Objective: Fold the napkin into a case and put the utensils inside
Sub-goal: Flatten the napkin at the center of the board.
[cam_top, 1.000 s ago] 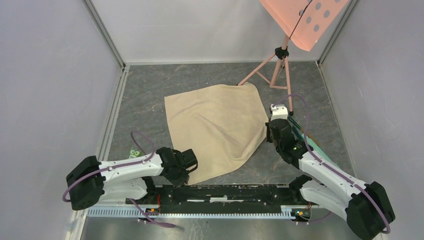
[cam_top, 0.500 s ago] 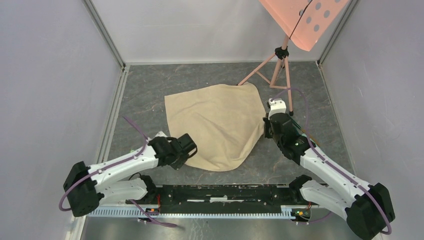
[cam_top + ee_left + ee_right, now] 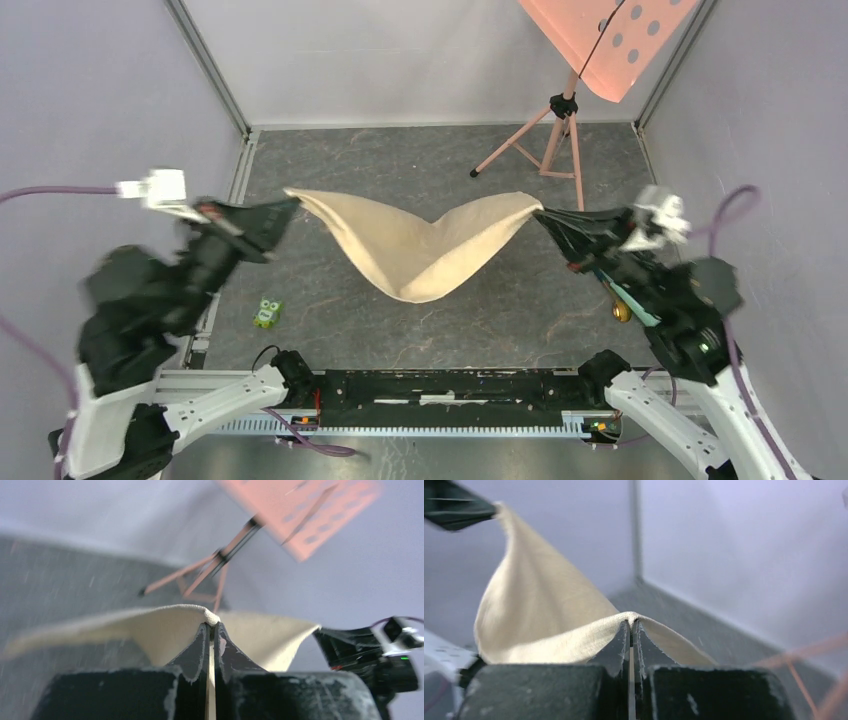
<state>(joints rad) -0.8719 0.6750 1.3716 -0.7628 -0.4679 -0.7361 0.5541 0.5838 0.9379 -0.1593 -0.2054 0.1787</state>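
Beige cloth, one item: the napkin [image 3: 420,255], not yet folded into a case, is slung in the air between your two grippers over the middle of the grey stone-patterned table [image 3: 400,160]. It sags in a V with its lowest fold toward the near side. From above you cannot tell whether that fold touches the table.

Your left gripper [image 3: 283,209]: raised at the left side of the table, jaws closed tight on the napkin's left corner. In your left wrist view that corner bunches into a small nub just above the pinched fingertips [image 3: 200,640].

Your right gripper [image 3: 548,217]: raised at the right side, jaws closed tight on the opposite corner. In your right wrist view the cloth drapes over both fingertips [image 3: 616,645] and runs away toward the other gripper at the upper left.

Utensils: one gold-coloured piece [image 3: 621,311] shows beneath your right arm near the table's right edge, just beside a mint-green strip [image 3: 632,296]. Both are mostly hidden, and you cannot tell which utensil it is. It lies well apart from the napkin.

Sundries: a small green frog toy [image 3: 266,314] on the table at the near left, apart from the cloth. A pink tripod stand [image 3: 560,130] at the far right carries a pink perforated panel [image 3: 610,35].
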